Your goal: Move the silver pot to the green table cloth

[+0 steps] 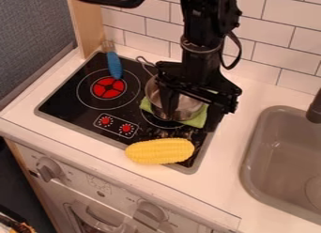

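While the black tool (191, 115) hangs over the stove (67, 103), its two fingers are spread wide, nothing clearly clamped between them, and here sits the silver pot (182, 108), upright on the green cloth (199, 120), that cloth peeking out at four o'clock and nine o'clock! It looks like thin metal, so I'd call it light, stiff and a touch slippery, hard to break but quick to swivel; the rim or upper wall is the place to pinch, and the wire handle (148, 63), out towards eleven o'clock, looks awkward from here. The pot lies right under the tool, its bulk a shade towards ten o'clock of the fingertips, one finger overlapping its near side; whether they touch, I can't tell, but the placing looks all but done
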Robot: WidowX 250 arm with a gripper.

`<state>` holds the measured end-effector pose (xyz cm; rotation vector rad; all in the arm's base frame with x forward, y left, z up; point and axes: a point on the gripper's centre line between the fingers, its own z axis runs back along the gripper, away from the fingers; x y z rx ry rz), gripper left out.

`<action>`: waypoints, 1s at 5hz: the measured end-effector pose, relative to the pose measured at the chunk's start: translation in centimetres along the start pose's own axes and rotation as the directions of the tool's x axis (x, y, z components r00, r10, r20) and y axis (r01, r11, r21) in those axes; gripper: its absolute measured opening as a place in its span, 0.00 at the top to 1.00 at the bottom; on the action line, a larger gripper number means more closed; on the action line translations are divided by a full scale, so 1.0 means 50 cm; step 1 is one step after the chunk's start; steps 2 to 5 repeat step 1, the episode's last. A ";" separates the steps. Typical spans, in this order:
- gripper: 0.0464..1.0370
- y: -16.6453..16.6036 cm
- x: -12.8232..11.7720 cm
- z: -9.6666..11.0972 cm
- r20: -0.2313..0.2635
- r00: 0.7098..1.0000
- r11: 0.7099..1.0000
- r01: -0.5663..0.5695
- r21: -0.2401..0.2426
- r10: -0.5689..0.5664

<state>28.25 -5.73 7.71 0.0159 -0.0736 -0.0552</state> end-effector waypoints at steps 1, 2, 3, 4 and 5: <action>0.04 0.000 0.000 0.000 0.000 1.000 1.000 0.000 0.000 0.000; 0.04 0.000 0.000 0.000 0.000 1.000 1.000 0.000 0.000 0.000; 0.04 0.000 0.000 0.000 0.000 1.000 1.000 0.000 0.000 0.000; 0.04 0.000 0.000 0.000 0.000 1.000 1.000 0.000 0.000 0.000; 0.04 0.000 0.000 0.000 0.000 1.000 1.000 0.000 0.000 0.000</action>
